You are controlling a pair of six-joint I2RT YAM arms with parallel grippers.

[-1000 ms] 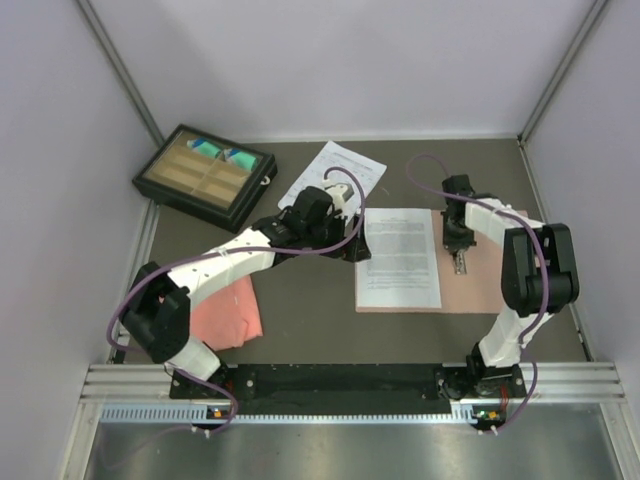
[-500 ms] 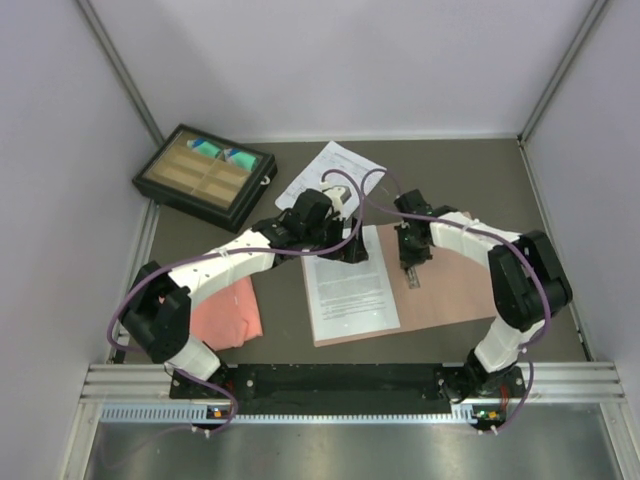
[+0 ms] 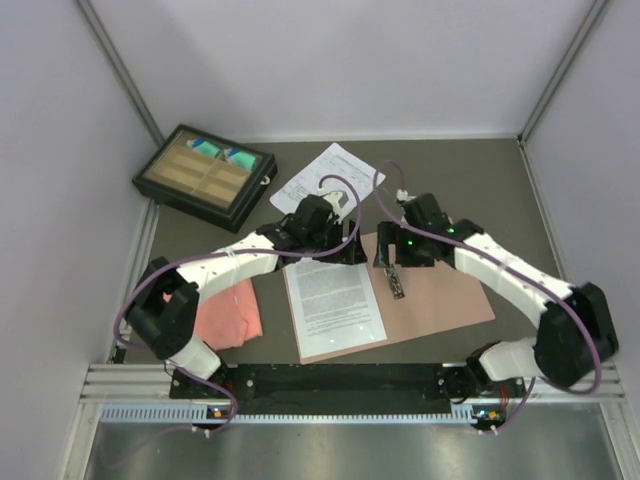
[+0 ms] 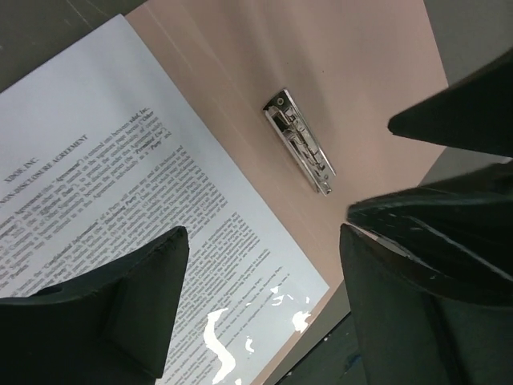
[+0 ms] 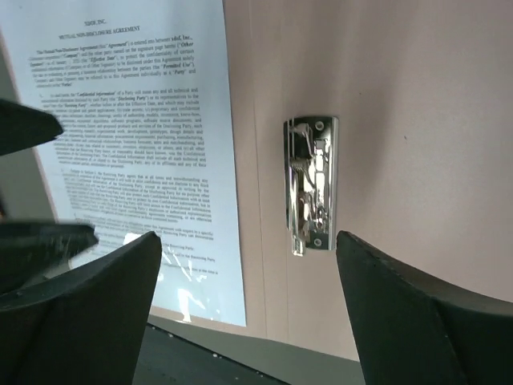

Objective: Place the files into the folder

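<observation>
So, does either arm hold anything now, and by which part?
Nothing is held: the left gripper hangs open over the top edge of the sheet on the folder, the right gripper over the bare card by the clip.

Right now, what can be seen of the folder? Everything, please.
The folder looks like salmon-pink card, lying open and flat on the dark table, skewed to the table's edges. A shiny metal clip is fixed near its middle. A printed sheet lies over its left half; the right half is bare.
</observation>
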